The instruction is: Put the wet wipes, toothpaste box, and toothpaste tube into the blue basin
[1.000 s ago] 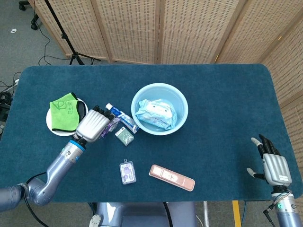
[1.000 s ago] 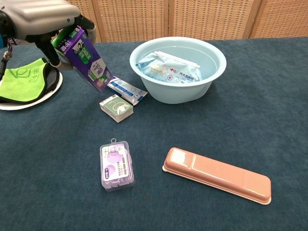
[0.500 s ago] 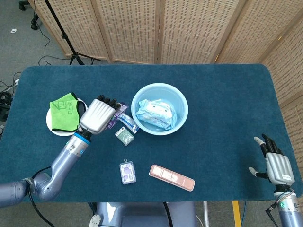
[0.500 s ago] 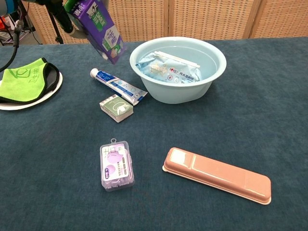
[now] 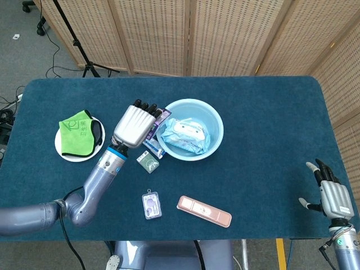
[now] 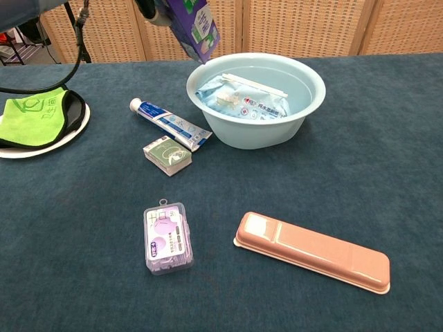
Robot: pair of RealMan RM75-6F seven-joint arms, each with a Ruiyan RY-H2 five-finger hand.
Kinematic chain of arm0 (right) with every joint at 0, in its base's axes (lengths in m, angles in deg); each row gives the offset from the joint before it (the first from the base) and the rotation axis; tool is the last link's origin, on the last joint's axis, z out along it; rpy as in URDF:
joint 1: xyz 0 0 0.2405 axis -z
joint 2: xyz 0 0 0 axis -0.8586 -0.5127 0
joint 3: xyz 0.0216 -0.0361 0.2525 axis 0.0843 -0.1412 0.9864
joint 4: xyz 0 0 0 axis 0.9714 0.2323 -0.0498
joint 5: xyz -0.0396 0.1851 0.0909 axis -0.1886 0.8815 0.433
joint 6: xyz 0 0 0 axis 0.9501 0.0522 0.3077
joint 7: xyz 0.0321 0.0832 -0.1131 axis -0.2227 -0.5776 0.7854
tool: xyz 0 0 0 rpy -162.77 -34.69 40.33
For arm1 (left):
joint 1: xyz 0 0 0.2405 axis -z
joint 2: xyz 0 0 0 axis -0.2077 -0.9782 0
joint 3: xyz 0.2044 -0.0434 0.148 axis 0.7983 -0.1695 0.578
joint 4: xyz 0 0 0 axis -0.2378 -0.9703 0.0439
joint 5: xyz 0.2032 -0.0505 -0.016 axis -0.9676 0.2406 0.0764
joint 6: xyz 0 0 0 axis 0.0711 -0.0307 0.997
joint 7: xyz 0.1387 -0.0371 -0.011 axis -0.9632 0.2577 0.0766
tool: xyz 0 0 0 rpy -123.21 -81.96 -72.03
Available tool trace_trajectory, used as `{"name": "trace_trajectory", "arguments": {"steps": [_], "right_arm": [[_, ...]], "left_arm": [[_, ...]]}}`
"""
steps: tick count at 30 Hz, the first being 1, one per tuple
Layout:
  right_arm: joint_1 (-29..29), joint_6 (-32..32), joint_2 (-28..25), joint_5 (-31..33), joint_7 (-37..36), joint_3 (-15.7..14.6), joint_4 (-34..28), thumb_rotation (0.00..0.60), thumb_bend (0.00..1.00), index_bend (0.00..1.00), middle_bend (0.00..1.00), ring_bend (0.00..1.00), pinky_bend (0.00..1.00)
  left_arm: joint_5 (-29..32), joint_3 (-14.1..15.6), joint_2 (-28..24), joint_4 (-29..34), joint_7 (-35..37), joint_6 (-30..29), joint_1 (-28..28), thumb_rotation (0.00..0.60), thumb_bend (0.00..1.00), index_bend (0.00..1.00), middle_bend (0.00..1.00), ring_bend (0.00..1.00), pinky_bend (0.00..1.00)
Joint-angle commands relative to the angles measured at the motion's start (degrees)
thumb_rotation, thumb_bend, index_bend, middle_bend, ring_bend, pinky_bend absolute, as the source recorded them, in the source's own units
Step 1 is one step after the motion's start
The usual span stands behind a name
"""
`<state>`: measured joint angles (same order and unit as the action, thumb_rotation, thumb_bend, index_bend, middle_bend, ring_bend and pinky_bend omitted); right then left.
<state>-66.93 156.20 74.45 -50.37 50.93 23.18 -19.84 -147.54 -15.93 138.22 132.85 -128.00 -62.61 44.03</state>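
Wicker screens (image 5: 185, 34), grey floor (image 5: 22, 50)

This looks like a robotics lab or recording studio set up for staged trials, not a lived-in home. Folding wicker-panel screens (image 5: 185, 34) wall off the far side of a desk (image 5: 264, 101) covered in dark teal carpet-like cloth, and a black tripod stand (image 5: 79, 48) with loose cables (image 5: 53, 53) stands on grey office carpet (image 5: 22, 50) beside a wheeled chair base (image 5: 31, 7). Small toiletry props, such as a blue basin (image 5: 216, 121) and a pink case (image 5: 203, 211), lie spread apart on the cloth.
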Motion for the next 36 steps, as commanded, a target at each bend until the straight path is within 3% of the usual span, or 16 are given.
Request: {"name": "trace_trajectory", "arguments": {"steps": [1,18,28,32,36], "right_arm": [[-0.1,-0.4,-0.1,0.4,-0.5,0.2,0.3,0.600,0.21,0.13,0.03,0.00,0.20],[-0.1,-2.8,-0.4,3.4,-3.3,1.0,3.0,0.600,0.21,0.13,0.03,0.00,0.20],[-0.7,-4.4,-0.1,5.1,-3.4,1.7,4.1,0.600,0.21,0.13,0.03,0.00,0.20],[-0.8,-4.7,0.0,5.5,-3.5,1.9,4.5,0.600,0.21,0.13,0.03,0.00,0.20],[-0.9,-4.9,0.3,5.7,-3.6,1.9,4.9,0.600,0.21,0.13,0.03,0.00,0.20]], "left_arm": [[0.1,-1.1,3.0,-3.5,0.4,-0.3,2.1,0.600,0.32,0.77,0.43,0.45,0.38],[2.7,-2.9,17.0,-24.9,2.4,3.0,10.8,0.600,0.32,0.77,0.43,0.45,0.38],[2.0,-3.4,24.3,-37.5,7.8,4.9,14.0,0.600,0.32,0.76,0.43,0.45,0.38],[0.7,-3.3,26.5,-41.0,10.4,5.2,14.8,0.600,0.29,0.68,0.42,0.45,0.38],[-0.3,-2.7,27.7,-43.1,11.7,5.8,15.3,0.600,0.25,0.53,0.25,0.39,0.38]]}}
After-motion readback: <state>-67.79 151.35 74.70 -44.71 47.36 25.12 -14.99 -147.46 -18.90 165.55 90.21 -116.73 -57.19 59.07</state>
